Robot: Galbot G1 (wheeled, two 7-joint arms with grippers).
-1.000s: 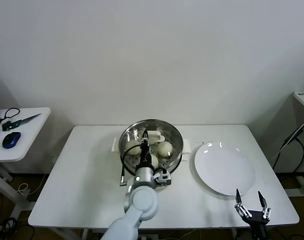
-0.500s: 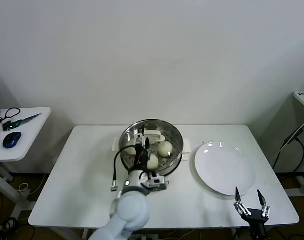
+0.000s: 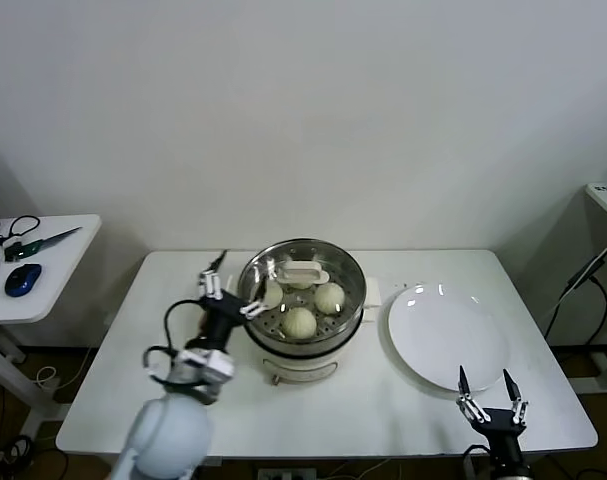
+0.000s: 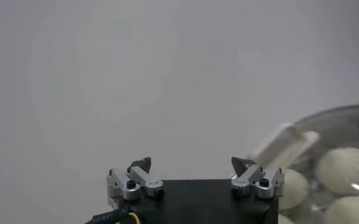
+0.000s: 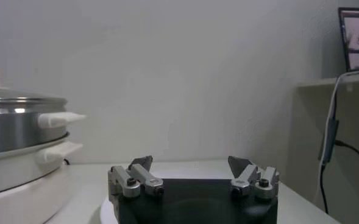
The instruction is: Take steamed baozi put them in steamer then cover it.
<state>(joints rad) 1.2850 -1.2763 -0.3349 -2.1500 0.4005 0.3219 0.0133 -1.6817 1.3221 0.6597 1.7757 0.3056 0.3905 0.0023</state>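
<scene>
The steamer (image 3: 303, 350), a shiny steel pot on a cream-white base, stands mid-table. The clear glass cover sits on it, its cream-white handle (image 3: 301, 272) at the centre. Through the glass I see four baozi (image 3: 299, 322), (image 3: 329, 297) one of them partly hidden under the handle. My left gripper (image 3: 233, 287) is open and empty, just left of the steamer's rim. In the left wrist view that gripper (image 4: 191, 164) is open, with the cover handle (image 4: 283, 143) and baozi (image 4: 347, 170) beyond it. My right gripper (image 3: 486, 392) is open and empty at the table's front right.
A flat white plate (image 3: 448, 335) lies right of the steamer, just beyond the right gripper. The right wrist view shows its open gripper (image 5: 191, 161) and the covered steamer (image 5: 14, 131) farther off. A side table (image 3: 23, 270) with a mouse and cables stands at far left.
My left gripper has moved away from above the steamer's cover to the left of the pot, open and empty. The right gripper has shifted slightly.
</scene>
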